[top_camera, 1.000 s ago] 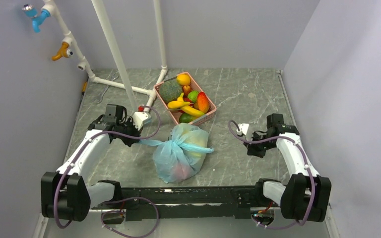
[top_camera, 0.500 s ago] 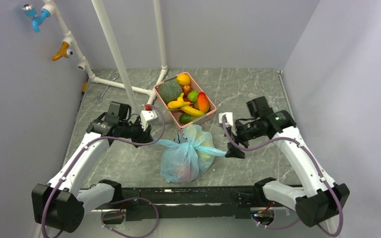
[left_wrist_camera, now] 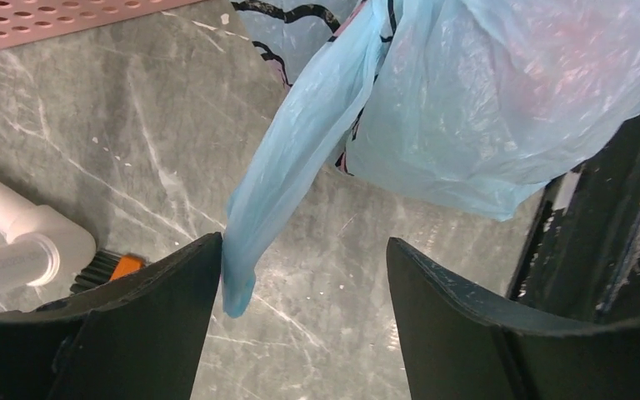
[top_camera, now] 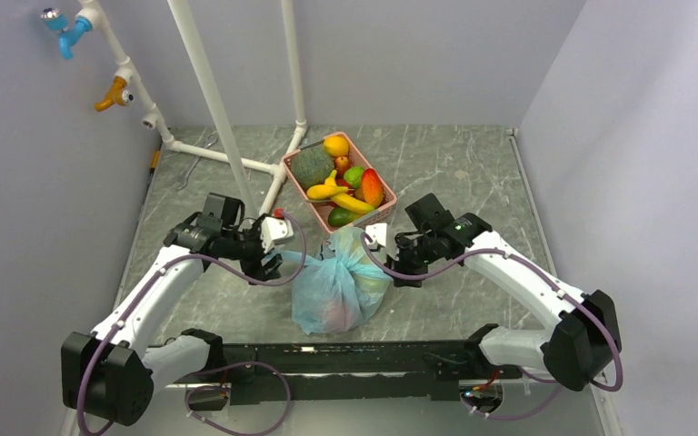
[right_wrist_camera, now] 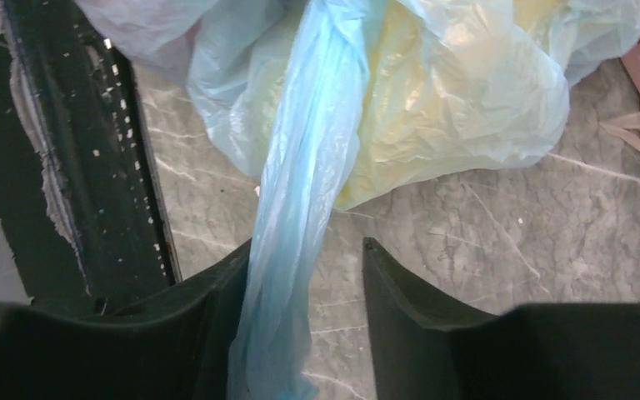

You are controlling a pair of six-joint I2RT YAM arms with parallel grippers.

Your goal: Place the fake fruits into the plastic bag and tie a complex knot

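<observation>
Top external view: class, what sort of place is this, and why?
Probably a robot lab cell: plain grey walls box in a marble-look table, two arms are bolted at its near edge, and fake fruits fill a pink basket.

Top external: I look down from high behind, whole table (top_camera: pixel 473 182) in view.
Left wrist: close, low over the table.
Right wrist: equally close.
Shared: all three show me the plastic bag (top_camera: pixel 338 282).

Soft, even light; sharp focus throughout.
</observation>
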